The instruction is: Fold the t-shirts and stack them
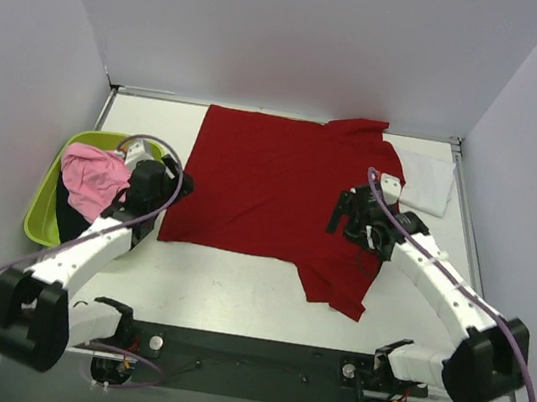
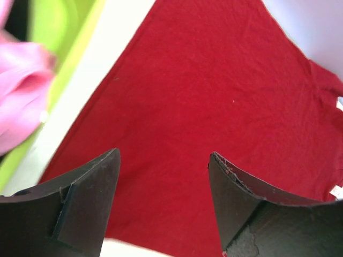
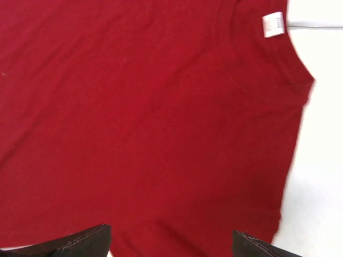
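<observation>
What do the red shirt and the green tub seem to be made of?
Red shirt: soft matte knit cloth, probably cotton; it lies limp with fine wrinkles.
Green tub: likely plastic; smooth, stiff rim of even bright colour.

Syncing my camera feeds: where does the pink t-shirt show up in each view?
Top external: pink t-shirt in the lime-green tub, far left.
Left wrist: pink t-shirt at the left edge, blurred.
Right wrist: not in it.
Shared landmark: the red t-shirt, seen in all three views.
</observation>
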Motion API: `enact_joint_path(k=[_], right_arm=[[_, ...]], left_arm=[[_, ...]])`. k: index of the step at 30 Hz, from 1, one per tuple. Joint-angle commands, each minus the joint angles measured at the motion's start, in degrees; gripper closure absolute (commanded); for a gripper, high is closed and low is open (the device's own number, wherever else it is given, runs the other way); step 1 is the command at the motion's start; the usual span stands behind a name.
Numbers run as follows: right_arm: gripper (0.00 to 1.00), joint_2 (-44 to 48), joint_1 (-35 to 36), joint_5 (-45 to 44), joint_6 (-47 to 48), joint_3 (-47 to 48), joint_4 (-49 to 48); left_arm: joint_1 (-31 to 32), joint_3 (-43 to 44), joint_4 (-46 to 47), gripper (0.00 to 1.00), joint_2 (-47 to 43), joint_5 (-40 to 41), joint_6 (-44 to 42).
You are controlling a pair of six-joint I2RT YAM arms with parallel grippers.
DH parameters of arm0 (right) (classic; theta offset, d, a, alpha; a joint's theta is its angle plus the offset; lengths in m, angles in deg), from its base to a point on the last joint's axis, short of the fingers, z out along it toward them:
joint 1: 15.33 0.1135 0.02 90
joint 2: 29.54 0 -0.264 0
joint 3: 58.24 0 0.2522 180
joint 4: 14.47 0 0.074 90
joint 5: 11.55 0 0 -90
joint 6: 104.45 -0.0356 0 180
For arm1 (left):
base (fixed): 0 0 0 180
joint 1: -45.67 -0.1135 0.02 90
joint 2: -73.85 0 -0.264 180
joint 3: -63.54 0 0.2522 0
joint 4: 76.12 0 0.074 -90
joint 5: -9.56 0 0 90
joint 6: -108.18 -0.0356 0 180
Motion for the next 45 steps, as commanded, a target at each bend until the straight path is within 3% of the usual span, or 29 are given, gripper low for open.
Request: enact_joint_path(k=[1, 6, 16, 26, 34, 45], right_arm=[[0.06, -8.24, -1.51, -1.09, 2.79, 5.41, -7.66], [0.06, -16.43, -3.10, 1.12, 2.88, 9.02, -10.83], [0.06, -31.80, -1.96, 4.64, 2.70, 12.97, -15.75], [0.07, -32.79, -1.69, 6.57, 2.88, 10.96, -17.86], [0.06, -28.31, -1.69, 7.10, 3.23, 9.02, -18.04], [0.06, -26.29, -1.61, 6.66, 3.14, 8.76, -15.76]], left_arm=[[0.09, 9.23, 8.73, 0.25, 11.77, -4.32, -1.60], [0.35, 16.19, 7.07, 0.25, 22.32, -5.73, -3.36], [1.14, 24.09, 2.41, 0.25, 35.16, -2.93, -7.84], [1.40, 27.88, -1.65, 0.27, 45.00, -0.28, -9.08], [1.84, 26.48, -4.18, 0.27, 46.33, 2.34, -8.03], [1.14, 16.99, -10.87, 0.27, 37.46, 8.41, 0.41]])
